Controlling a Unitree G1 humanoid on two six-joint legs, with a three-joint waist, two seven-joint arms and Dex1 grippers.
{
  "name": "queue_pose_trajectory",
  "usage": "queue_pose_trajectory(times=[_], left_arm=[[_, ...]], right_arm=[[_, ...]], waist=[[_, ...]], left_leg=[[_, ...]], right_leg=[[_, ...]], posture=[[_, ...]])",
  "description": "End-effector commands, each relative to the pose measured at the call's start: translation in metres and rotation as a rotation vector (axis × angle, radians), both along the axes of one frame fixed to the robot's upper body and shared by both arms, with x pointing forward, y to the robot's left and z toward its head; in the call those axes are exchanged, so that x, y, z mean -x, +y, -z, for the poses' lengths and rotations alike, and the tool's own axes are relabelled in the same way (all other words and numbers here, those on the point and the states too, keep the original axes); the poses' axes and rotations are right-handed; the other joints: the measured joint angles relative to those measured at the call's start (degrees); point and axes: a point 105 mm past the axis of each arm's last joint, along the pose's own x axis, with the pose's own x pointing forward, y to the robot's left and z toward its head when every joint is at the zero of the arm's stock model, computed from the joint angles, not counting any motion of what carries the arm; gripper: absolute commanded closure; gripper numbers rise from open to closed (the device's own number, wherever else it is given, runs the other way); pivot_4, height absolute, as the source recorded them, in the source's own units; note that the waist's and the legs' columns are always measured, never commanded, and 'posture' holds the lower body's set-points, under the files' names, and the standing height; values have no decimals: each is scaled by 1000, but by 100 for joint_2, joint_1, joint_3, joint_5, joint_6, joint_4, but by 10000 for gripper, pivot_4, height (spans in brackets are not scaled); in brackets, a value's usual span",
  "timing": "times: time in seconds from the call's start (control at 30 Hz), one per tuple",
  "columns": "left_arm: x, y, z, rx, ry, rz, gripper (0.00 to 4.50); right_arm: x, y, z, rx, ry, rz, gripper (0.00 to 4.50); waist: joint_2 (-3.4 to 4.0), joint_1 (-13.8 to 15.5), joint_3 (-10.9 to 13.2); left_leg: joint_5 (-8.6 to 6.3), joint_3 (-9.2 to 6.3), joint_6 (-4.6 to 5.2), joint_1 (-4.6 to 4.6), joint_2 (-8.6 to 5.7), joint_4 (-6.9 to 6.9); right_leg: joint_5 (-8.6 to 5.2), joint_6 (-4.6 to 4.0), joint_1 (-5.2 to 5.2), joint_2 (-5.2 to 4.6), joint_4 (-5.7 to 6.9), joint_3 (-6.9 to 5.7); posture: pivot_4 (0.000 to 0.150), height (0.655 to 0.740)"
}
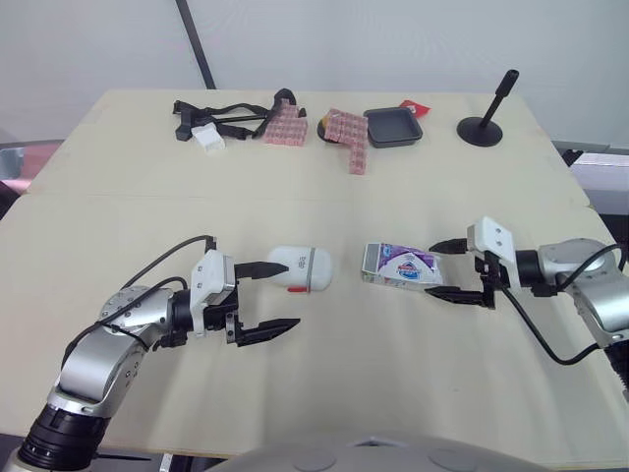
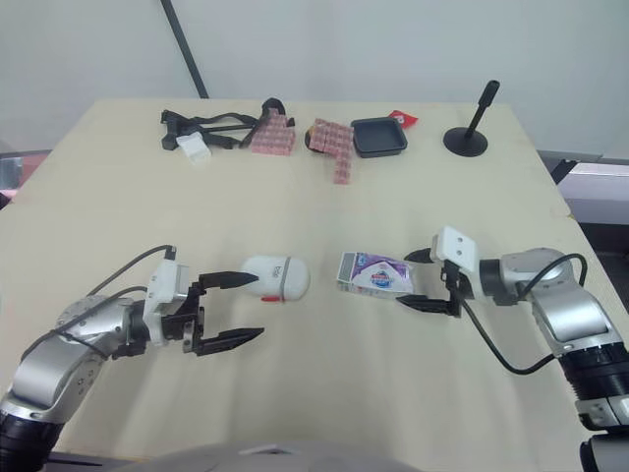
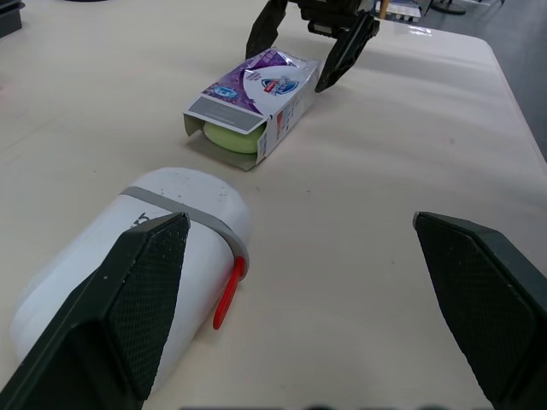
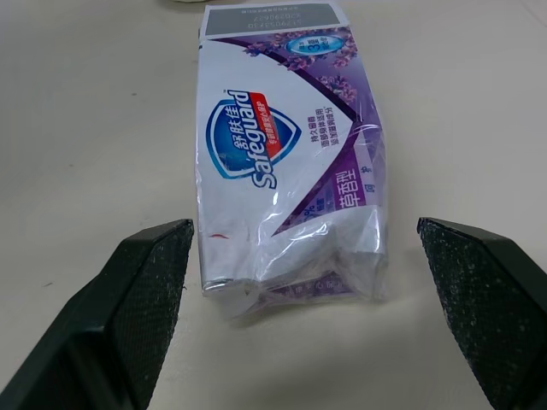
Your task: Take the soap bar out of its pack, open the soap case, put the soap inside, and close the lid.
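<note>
We see the soap pack, white and purple with a blue shield logo, lying flat near the middle of the bench. Its open end shows the pale green soap bar inside. The right end effector, spread wide, flanks its crimped end without touching. The white soap case, closed, with a red tab, lies nearby toward the left edge, by one finger of the wide-spread left end effector.

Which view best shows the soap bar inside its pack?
The left wrist view: the open end of the pack faces it, exposing the green soap bar. The eye views show the pack's outside; the right wrist view, its printed top and crumpled end.
</note>
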Motion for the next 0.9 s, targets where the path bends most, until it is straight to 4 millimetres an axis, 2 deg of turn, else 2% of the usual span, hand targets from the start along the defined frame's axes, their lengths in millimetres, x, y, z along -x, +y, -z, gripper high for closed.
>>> queue_pose_trajectory(times=[0.03,0.8,0.9], left_arm=[[3,-3,-10,21,-36,12,223],[4,-5,-10,30,-27,-4,223],[5,-6,-9,32,-24,-7,0]], right_arm=[[-3,2,-3,-5,-37,-2,0],[-8,7,3,-10,-62,-28,0],[-8,8,5,-13,-61,-30,8067]], waist=[[0,-1,0],[0,-11,0],[0,-14,0]], left_leg=[[0,0,0,0,0,1],[0,0,0,1,1,16],[0,1,0,1,1,17]], right_leg=[[0,0,0,0,1,0],[0,-1,0,0,21,2],[0,0,0,0,21,3]], posture=[[1500,7400],[1500,7400],[1500,7400]])
